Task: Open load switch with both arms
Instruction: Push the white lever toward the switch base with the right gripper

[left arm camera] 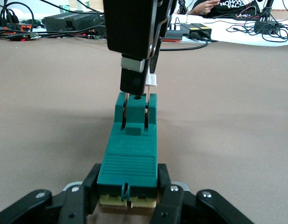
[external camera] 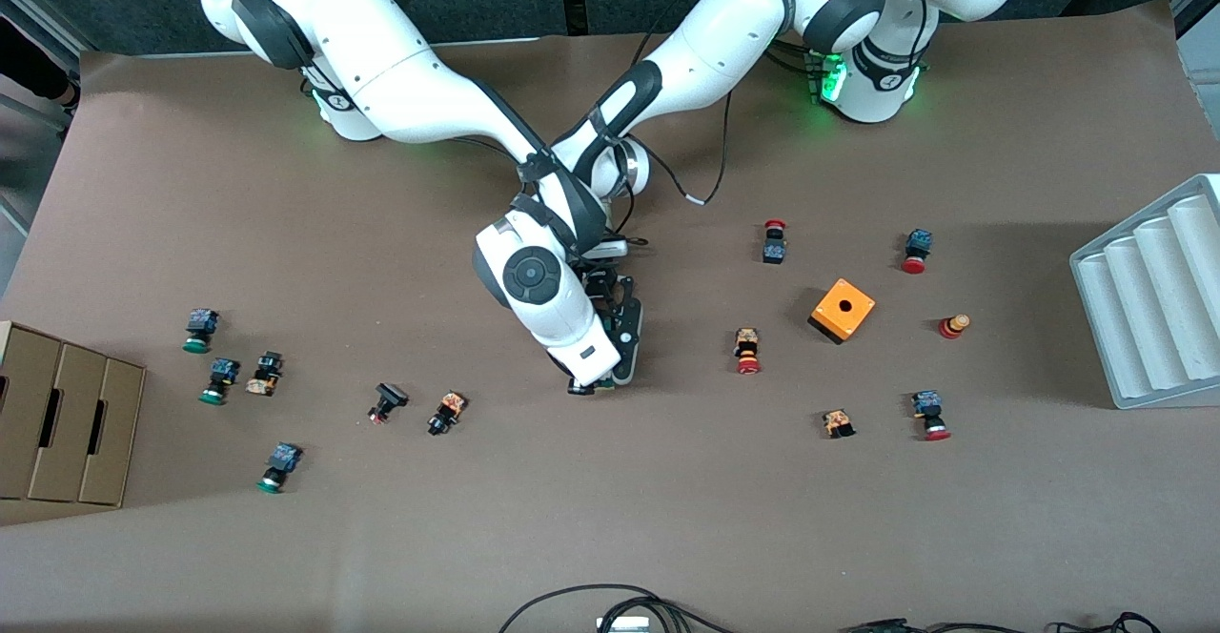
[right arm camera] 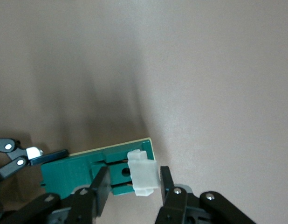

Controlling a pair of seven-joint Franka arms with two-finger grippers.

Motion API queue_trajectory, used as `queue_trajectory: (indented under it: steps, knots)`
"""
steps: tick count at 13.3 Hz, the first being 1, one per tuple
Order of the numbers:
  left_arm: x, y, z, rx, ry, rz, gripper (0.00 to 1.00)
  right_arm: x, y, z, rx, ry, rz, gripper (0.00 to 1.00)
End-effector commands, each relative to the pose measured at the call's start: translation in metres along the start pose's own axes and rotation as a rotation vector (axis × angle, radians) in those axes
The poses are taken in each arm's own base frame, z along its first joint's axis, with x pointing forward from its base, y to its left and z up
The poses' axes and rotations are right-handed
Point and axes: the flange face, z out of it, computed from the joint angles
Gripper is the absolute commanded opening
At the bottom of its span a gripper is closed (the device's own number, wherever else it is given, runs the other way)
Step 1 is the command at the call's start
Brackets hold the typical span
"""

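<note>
- Looking at the front view, both arms have met near the middle of the tabletop, and the load switch [left arm camera: 130, 161] sits under them, mostly hidden from above by the right arm's wrist.
- Left end effector [left arm camera: 129, 198] is clamped on one end of the green block, one finger against each long side, so it looks like the anchor.
- Right end effector [right arm camera: 132, 186] is only half shut, its fingers either side of the small white tab [right arm camera: 143, 173] at the other end of the switch. The left wrist view shows it coming straight down onto that end.
- From the switch, the orange cube [external camera: 843, 310] is out around 3 o'clock in the front view, well apart. Scattered push buttons [external camera: 448, 412] sit around 8 to 9 o'clock, none close enough to matter.
- My read: both grippers are in place and the opening itself is the step in hand. The tab doesn't look pulled out yet.
- Next move probably calls for the left to hold the body dead still while the right draws the tab away without twisting the block.
</note>
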Motion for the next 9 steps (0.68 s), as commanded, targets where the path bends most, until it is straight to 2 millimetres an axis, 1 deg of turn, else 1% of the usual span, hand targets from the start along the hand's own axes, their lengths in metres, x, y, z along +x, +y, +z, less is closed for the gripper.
queue_trajectory:
  steps: [1,9]
  knots:
    - [-0.001,0.004,0.001,-0.021,0.010,-0.004,0.53,-0.004,-0.016,-0.002,0.046,-0.030,0.015,0.51]
    - [0.000,0.004,0.001,-0.022,0.011,-0.004,0.53,-0.004,-0.019,-0.013,0.063,-0.042,0.014,0.51]
